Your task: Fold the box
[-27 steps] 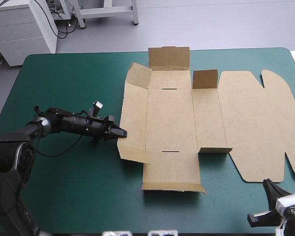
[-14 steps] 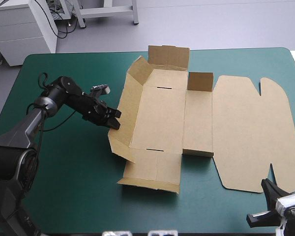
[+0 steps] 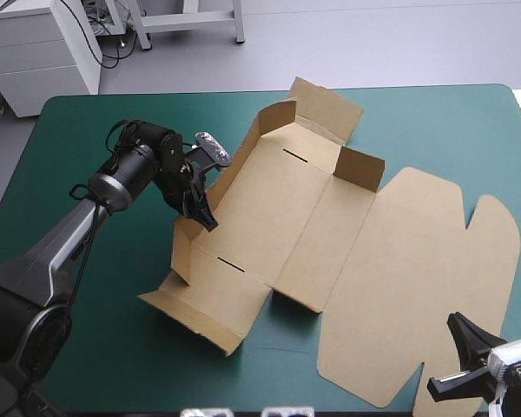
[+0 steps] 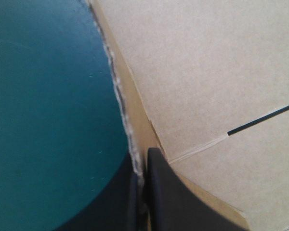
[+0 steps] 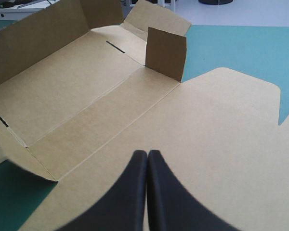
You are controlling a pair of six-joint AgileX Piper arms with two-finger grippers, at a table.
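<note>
The brown box [image 3: 278, 217] lies unfolded and turned at an angle on the teal-green cover. Its left long wall [image 3: 234, 169] stands raised, and so does a small flap [image 3: 361, 168] beside the lid. The lid panel [image 3: 408, 278] lies flat toward the table's right. My left gripper [image 3: 204, 217] is shut on the top edge of the raised left wall; in the left wrist view the board's edge [image 4: 120, 96] runs between the black fingers of this gripper [image 4: 142, 161]. My right gripper [image 5: 147, 155] is shut, hovering over the lid's near part [image 5: 221, 144], at the front right corner [image 3: 458, 323].
The far end flap [image 3: 328, 104] tilts up near the table's far edge. The near end flap [image 3: 200, 304] lies low toward the front left. Bare cover [image 3: 87, 330] shows at the left and front.
The left arm lifted and swung toward the far side, raising the box's left wall. The whole box turned clockwise and slid left. The right gripper barely moved.
</note>
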